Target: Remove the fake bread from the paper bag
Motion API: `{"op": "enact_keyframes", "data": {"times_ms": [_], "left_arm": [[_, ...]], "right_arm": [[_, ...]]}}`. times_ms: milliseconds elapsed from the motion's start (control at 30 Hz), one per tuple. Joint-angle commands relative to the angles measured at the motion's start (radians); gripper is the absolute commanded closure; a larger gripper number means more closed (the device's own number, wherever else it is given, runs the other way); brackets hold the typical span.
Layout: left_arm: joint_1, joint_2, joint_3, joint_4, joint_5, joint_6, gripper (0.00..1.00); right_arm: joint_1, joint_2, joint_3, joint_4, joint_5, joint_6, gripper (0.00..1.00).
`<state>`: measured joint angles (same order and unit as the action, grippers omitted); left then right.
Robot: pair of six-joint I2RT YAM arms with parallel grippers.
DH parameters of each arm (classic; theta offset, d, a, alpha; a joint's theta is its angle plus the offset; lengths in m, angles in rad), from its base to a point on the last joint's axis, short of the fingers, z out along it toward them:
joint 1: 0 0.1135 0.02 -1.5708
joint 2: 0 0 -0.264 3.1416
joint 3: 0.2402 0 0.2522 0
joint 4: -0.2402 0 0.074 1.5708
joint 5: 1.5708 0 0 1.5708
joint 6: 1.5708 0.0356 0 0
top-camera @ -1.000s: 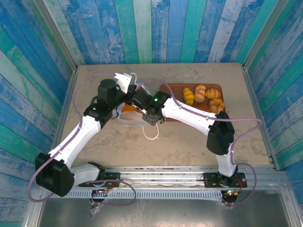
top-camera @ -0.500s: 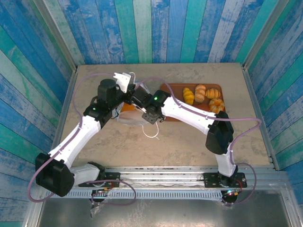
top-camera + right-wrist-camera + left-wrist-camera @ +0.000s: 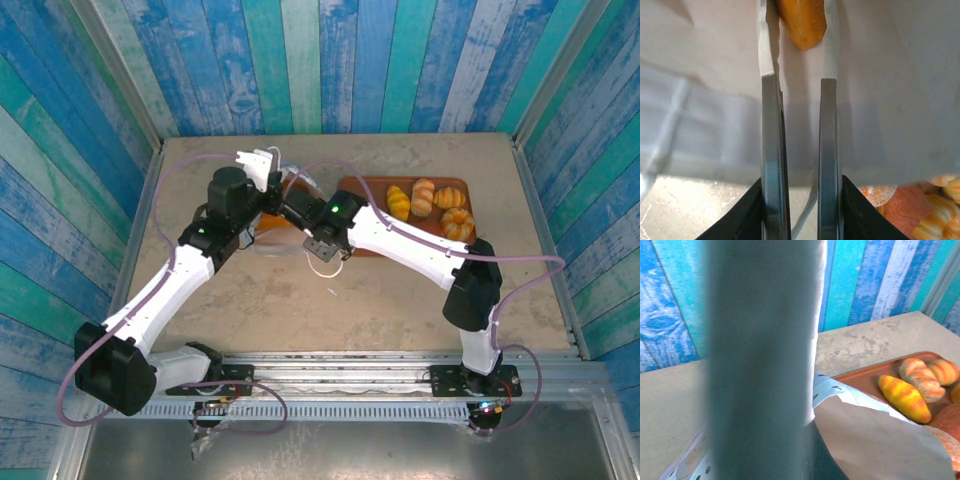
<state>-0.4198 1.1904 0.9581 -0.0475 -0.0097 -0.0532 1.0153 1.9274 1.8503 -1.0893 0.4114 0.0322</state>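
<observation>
The white paper bag lies on its side left of the tray, mouth toward the right arm. My left gripper is shut on the bag's upper rim and holds it up; its blurred finger stands against the paper edge. My right gripper reaches deep inside the bag. Its fingertips are shut on the sides of an orange fake bread, whose far end is cut off by the frame. From above, only the right gripper's fingers are hidden by the bag.
A brown tray to the right of the bag carries several loaves and buns, also seen past the bag as a yellow loaf. The bag's cord handle trails toward the near side. Striped walls enclose the table.
My right gripper's jaws have narrowed onto the orange bread inside the bag. The right arm has shifted slightly to the right. The left gripper keeps its hold on the rim.
</observation>
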Motion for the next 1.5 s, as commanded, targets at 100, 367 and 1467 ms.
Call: {"op": "enact_keyframes", "data": {"times_ms": [100, 367, 1467], "left_arm": [[0.004, 0.023, 0.004, 0.002, -0.121, -0.016, 1.00], [0.003, 0.028, 0.008, -0.003, -0.157, -0.010, 1.00], [0.004, 0.103, 0.071, -0.092, -0.421, -0.138, 1.00]], "right_arm": [[0.021, -0.094, 0.002, -0.016, 0.041, 0.023, 0.81], [0.023, -0.105, 0.033, -0.083, 0.103, 0.041, 0.82], [0.034, -0.438, -0.108, -0.379, 0.288, 0.459, 0.81]]}}
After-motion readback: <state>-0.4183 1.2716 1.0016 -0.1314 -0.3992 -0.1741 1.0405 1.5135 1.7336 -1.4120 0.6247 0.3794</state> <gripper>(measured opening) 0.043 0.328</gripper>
